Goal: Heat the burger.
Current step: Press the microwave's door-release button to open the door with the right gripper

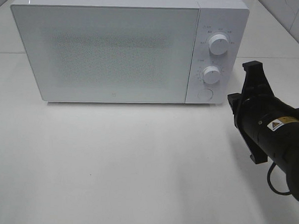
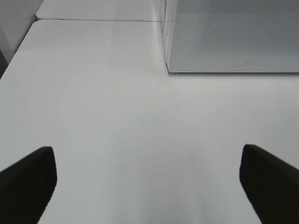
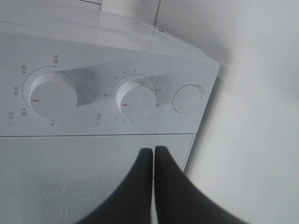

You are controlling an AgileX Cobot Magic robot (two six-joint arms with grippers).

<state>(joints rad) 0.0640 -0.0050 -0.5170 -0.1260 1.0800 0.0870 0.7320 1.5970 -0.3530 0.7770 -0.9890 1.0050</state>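
The microwave (image 1: 117,51) stood on the white table (image 1: 112,165), at about 11 o'clock in the high view, with its front towards the camera. Its door (image 1: 107,53) was closed, and the dotted window did not let me see inside, so I could not tell where the burger was. The control panel was on the 3 o'clock side of the door. It carried an upper knob (image 1: 219,44), a lower knob (image 1: 211,74) at 6 o'clock from it, and a round button (image 1: 205,94) under both.

The right arm (image 1: 282,137) came in from about 4 o'clock, and its black head was near the panel, at 4 o'clock from the round button and apart from the microwave. The right gripper (image 3: 153,151) was clenched, its two fingers pressed together with nothing between them. In its wrist view the tips pointed at the microwave front, near the seam between door and panel.

The left gripper (image 2: 145,154) was released, its fingers (image 2: 28,182) spread wide over bare table and holding nothing. The near corner of the microwave was ahead of it, well apart.
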